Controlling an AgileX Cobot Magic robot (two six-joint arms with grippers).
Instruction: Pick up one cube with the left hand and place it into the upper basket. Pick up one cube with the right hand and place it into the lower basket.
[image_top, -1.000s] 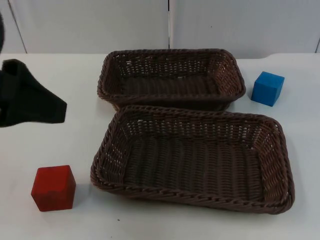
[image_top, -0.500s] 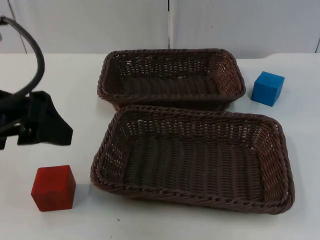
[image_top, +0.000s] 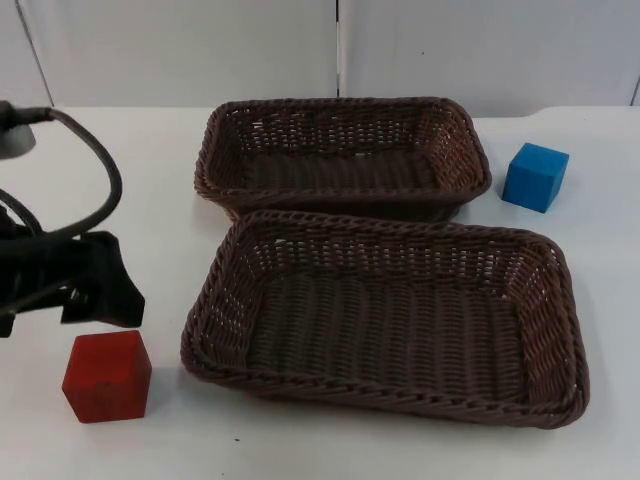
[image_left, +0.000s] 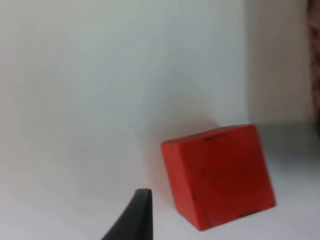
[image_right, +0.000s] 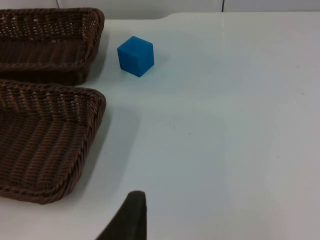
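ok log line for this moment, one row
left pincer: above red cube, not gripping | right arm: waiting | blue cube: on table beside upper basket | lower basket: no cube inside

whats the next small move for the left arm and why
Probably lower the left gripper a little further onto the red cube so its fingers straddle it: the gripper hangs just behind the cube, which sits free on the table, and both baskets, upper and lower, hold nothing.

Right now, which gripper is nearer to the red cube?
Left. The left gripper hovers just above the red cube, not touching it. The right gripper waits far off, on the side of the small blue cube.
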